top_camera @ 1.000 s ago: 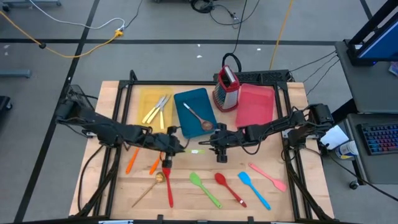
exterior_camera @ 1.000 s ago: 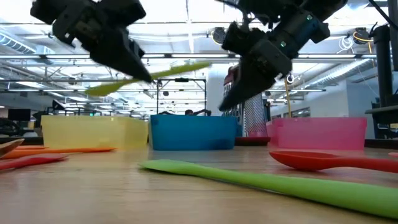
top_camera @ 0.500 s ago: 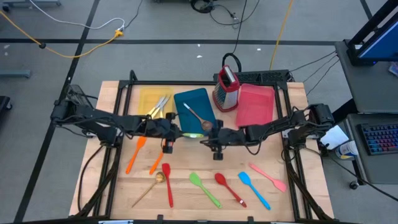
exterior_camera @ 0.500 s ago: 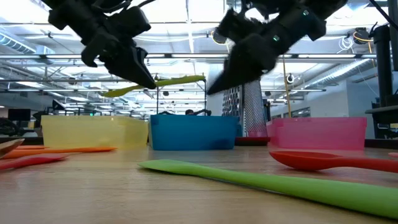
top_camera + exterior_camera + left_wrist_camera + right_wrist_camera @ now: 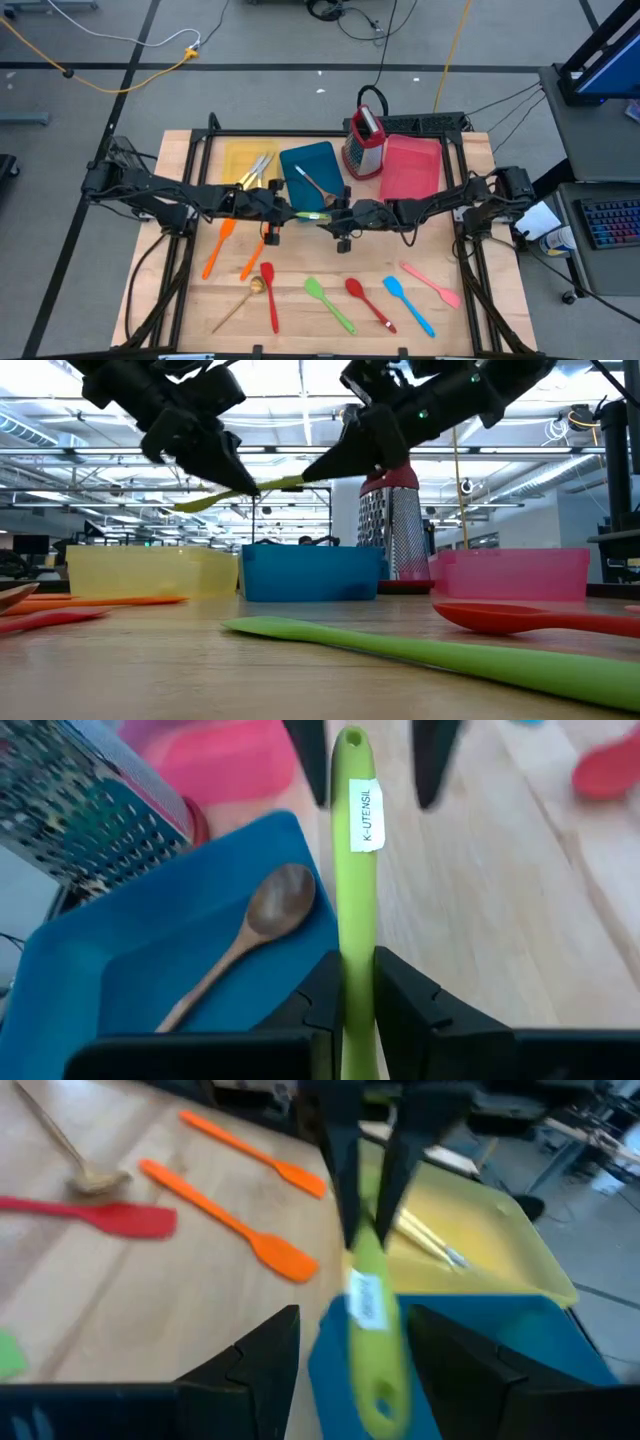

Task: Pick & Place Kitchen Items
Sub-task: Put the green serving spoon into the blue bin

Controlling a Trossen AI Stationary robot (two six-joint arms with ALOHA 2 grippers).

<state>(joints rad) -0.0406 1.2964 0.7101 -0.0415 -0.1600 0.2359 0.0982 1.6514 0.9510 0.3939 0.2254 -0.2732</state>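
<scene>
Wooden slats form the table [image 5: 480, 330], on which a yellow tray [image 5: 238, 158], a blue tray [image 5: 322, 160] and a pink tray [image 5: 412, 168] are lined up along the far side, with a metal grater [image 5: 366, 142] stood between the blue and the pink one. A light-green utensil [image 5: 354, 880] is held in the air at the near edge of the blue tray, clamped by its handle between the narrowly set fingers of the left gripper [image 5: 350, 990]. Its free end, bearing a white label [image 5: 366, 815], is flanked by the spread fingers of the right gripper [image 5: 345, 1345], which are not closed on it. A wooden spoon [image 5: 316, 186] is seen lying in the blue tray, and cream-handled cutlery [image 5: 252, 173] in the yellow one. On the near part of the table are laid two orange spatulas [image 5: 218, 247], a red spatula [image 5: 270, 295], a gold spoon [image 5: 240, 300], a green spatula [image 5: 330, 304], a red spoon [image 5: 368, 302], a blue spatula [image 5: 408, 304] and a pink spatula [image 5: 430, 283].
</scene>
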